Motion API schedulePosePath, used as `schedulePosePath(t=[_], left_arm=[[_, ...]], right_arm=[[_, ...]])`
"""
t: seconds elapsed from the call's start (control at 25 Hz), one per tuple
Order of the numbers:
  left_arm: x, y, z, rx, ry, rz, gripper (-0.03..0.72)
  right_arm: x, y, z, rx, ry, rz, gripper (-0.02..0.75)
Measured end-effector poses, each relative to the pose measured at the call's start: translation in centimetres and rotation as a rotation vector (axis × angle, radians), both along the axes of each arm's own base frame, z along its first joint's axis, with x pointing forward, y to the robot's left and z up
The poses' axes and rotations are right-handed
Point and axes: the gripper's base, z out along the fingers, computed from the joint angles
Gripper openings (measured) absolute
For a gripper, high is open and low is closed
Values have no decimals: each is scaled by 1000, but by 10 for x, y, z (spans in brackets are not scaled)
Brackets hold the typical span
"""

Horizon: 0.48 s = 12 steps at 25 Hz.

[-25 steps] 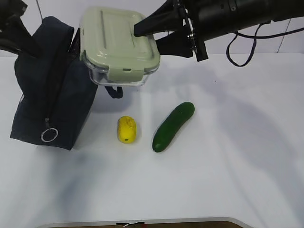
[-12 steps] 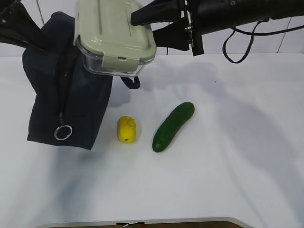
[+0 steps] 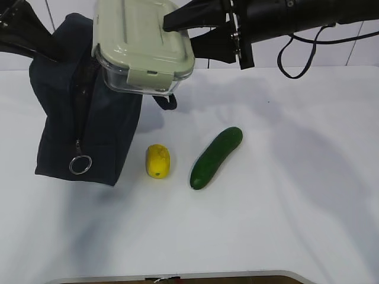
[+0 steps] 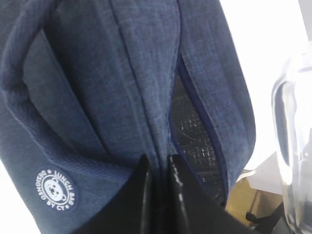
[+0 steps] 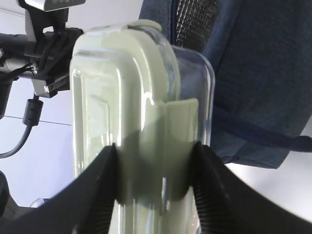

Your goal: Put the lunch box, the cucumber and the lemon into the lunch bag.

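My right gripper [image 3: 186,32] is shut on the lunch box [image 3: 142,47], clear glass with a sage-green lid, and holds it in the air against the top of the navy lunch bag [image 3: 77,124]. In the right wrist view my right gripper [image 5: 155,161] clamps the lunch box [image 5: 131,97] by its end, and the bag's foil-lined opening [image 5: 195,19] lies beyond it. My left gripper [image 4: 158,170] is shut on the lunch bag's fabric edge [image 4: 122,87] beside the open zipper gap. The lemon [image 3: 158,161] and cucumber [image 3: 216,157] lie on the table right of the bag.
The white table [image 3: 284,207] carries the lemon and cucumber. The bag's metal ring pull [image 3: 79,164] hangs at its front lower end. A loop handle [image 3: 166,102] pokes out under the lunch box. The right arm [image 3: 296,18] stretches across the back.
The lunch box has moved up and to the left over the bag. The bag has been lifted and shifted right, its ring pull swinging right. Little has moved in the last half second.
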Motion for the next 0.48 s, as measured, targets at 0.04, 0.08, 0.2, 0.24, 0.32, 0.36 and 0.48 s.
schedulePosePath(t=[0.04, 0.08, 0.2, 0.24, 0.32, 0.36, 0.48], left_arm=[[0, 0, 0, 1, -1, -1, 11], [0, 0, 0, 1, -2, -3, 11], [0, 0, 0, 2, -5, -5, 11], [0, 0, 0, 2, -5, -6, 11], [0, 0, 0, 3, -8, -9, 11], [0, 0, 0, 4, -9, -11, 11], [0, 0, 0, 4, -9, -11, 11]], right_arm=[[0, 0, 0, 0, 0, 0, 356], [0, 0, 0, 0, 0, 0, 356], [0, 1, 0, 0, 0, 1, 356], [0, 1, 0, 0, 0, 1, 356], [0, 1, 0, -1, -8, 4, 356], [0, 1, -1, -9, -18, 7, 356], [-1, 0, -3, -39, -37, 19, 356]])
